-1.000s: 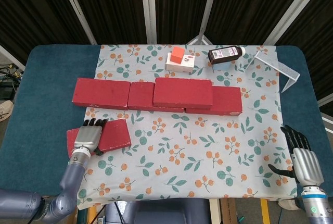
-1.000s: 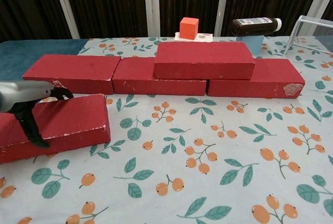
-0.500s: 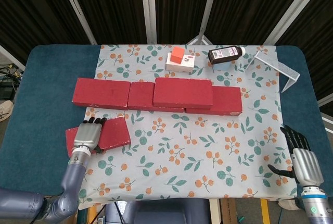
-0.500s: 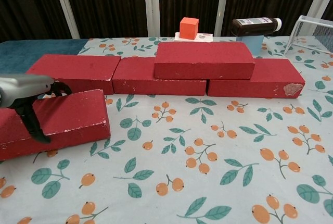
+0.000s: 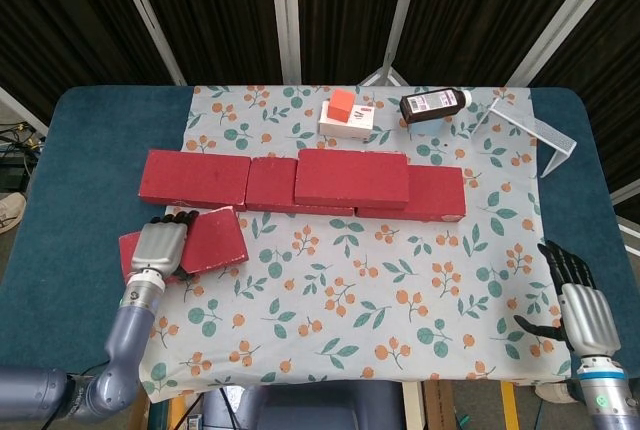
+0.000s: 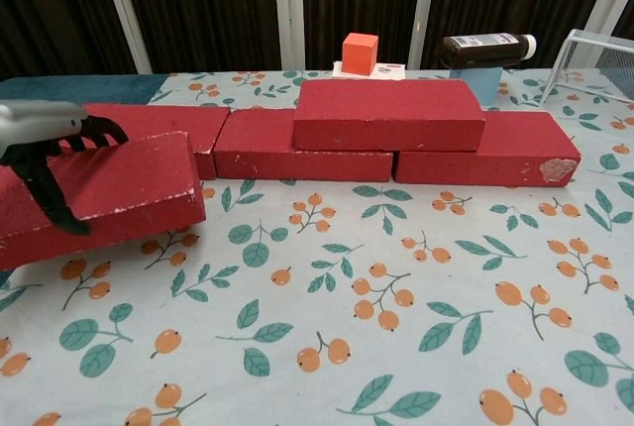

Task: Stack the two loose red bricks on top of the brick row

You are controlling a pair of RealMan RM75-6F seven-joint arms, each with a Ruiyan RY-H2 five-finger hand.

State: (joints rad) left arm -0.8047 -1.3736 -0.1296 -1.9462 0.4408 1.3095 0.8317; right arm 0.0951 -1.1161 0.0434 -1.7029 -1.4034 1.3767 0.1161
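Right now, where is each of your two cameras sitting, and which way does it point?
Head view: high up, looking down on the whole table; shows the left hand gripping the loose brick and the idle right hand.
Chest view: low, looking down at a slant across the cloth at the brick row; only the left hand shows.
Shared: the row, held brick and left hand.

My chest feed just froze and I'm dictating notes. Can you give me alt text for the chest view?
The left hand holds a loose red brick raised and tilted at the left, in front of the brick row on a floral tablecloth. One brick already lies on the row. Behind stand an orange cube, a dark bottle on its side, and a wire rack.
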